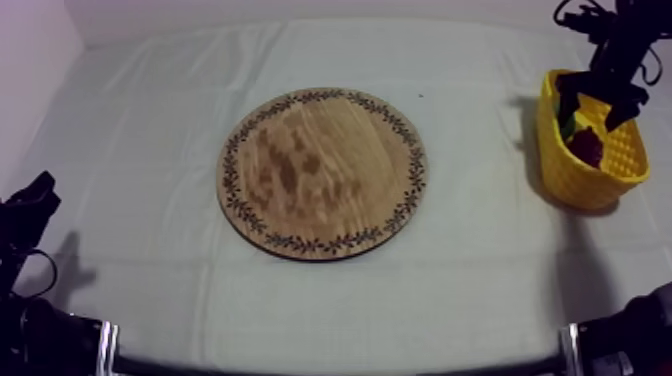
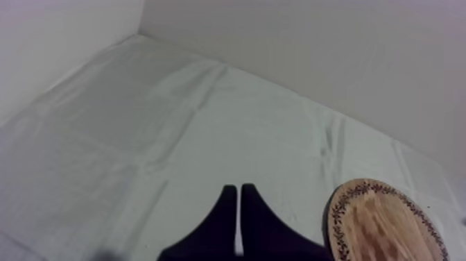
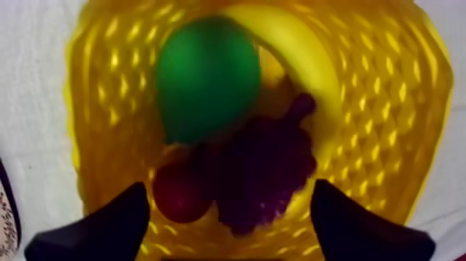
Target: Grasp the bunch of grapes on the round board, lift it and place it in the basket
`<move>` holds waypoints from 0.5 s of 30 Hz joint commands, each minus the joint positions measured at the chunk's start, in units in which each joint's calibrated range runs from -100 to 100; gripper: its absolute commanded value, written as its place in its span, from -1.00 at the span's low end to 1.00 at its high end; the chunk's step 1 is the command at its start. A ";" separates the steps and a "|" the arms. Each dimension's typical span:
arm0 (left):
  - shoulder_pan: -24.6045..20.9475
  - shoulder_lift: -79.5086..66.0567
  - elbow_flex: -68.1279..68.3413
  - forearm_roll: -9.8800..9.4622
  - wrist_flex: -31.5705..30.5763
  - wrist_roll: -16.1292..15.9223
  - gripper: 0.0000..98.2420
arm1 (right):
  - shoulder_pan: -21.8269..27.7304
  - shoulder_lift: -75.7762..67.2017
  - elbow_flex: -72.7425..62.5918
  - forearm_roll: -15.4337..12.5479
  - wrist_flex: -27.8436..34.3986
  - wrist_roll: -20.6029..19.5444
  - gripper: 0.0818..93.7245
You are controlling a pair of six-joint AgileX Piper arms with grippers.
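The round wooden board lies bare in the middle of the table, and its patterned rim appears beside my left gripper. The yellow basket stands at the right. Inside the basket rest the dark purple bunch of grapes, a green pear, a banana and a small red fruit. My right gripper hovers over the basket, open, its fingers wide apart above the grapes with nothing between them. My left gripper is shut, low at the left.
The grey-white cloth covers the table. A pale wall rises behind the far edge. Black arm parts sit at the lower right corner and lower left corner of the top view.
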 commanded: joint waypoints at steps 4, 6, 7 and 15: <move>0.02 0.02 -0.04 0.01 0.00 -0.01 -1.00 | -0.39 -1.98 -1.24 -0.80 0.40 0.84 0.51; 0.02 0.02 -0.04 0.01 0.00 -0.01 -1.00 | -0.43 -3.59 -1.48 -1.01 0.50 1.15 0.46; 0.02 0.02 -0.04 0.01 0.00 -0.01 -1.00 | -0.39 -4.51 -1.52 -1.05 0.42 1.28 0.43; 0.02 0.02 -0.04 0.01 0.00 -0.01 -1.00 | 0.71 -14.08 1.54 -1.12 -4.02 1.67 0.08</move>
